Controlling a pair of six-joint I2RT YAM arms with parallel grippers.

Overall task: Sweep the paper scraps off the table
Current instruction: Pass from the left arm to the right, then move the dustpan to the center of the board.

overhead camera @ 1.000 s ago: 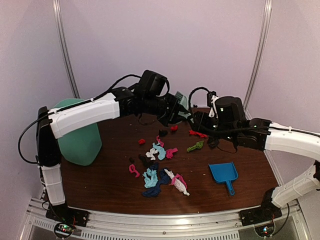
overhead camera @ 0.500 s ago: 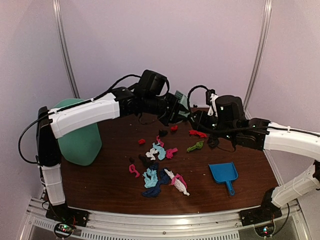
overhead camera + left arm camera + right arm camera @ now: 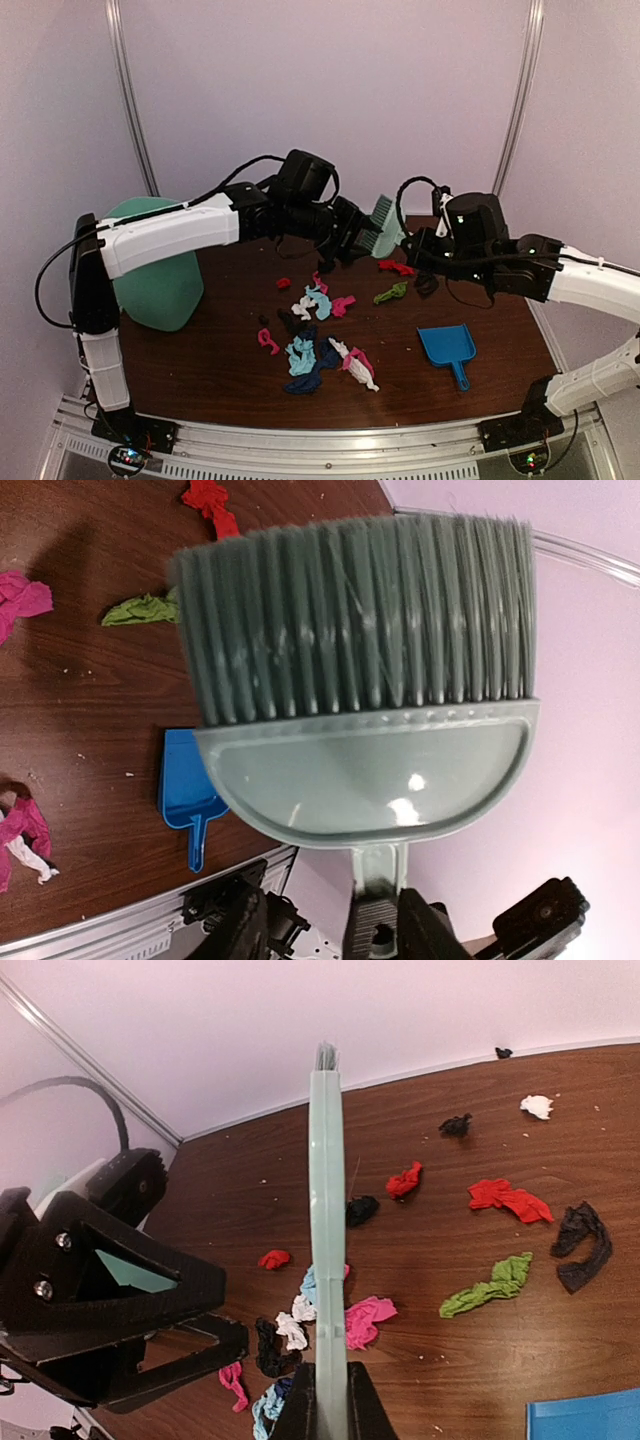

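Observation:
Paper scraps point(image 3: 315, 340) in red, pink, cyan, white, green, navy and black lie scattered mid-table point(image 3: 220, 370); they also show in the right wrist view point(image 3: 368, 1320) and the left wrist view point(image 3: 140, 608). My right gripper point(image 3: 412, 245) point(image 3: 328, 1400) is shut on the handle of the pale green hand brush point(image 3: 384, 222) point(image 3: 326, 1210) and holds it in the air above the far scraps, bristles pointing left. My left gripper point(image 3: 358, 235) point(image 3: 235, 1308) is open just left of the brush and not touching it. The brush head point(image 3: 360, 670) fills its view.
A blue dustpan point(image 3: 447, 348) point(image 3: 185, 780) point(image 3: 585, 1415) lies at the front right of the table. A mint-green bin point(image 3: 160, 280) stands at the left edge. The silver frame point(image 3: 320, 440) runs along the near side, and walls stand close behind.
The brush has moved right and a little down with the right gripper. It now stands apart from the left gripper, which has shifted slightly down and is open.

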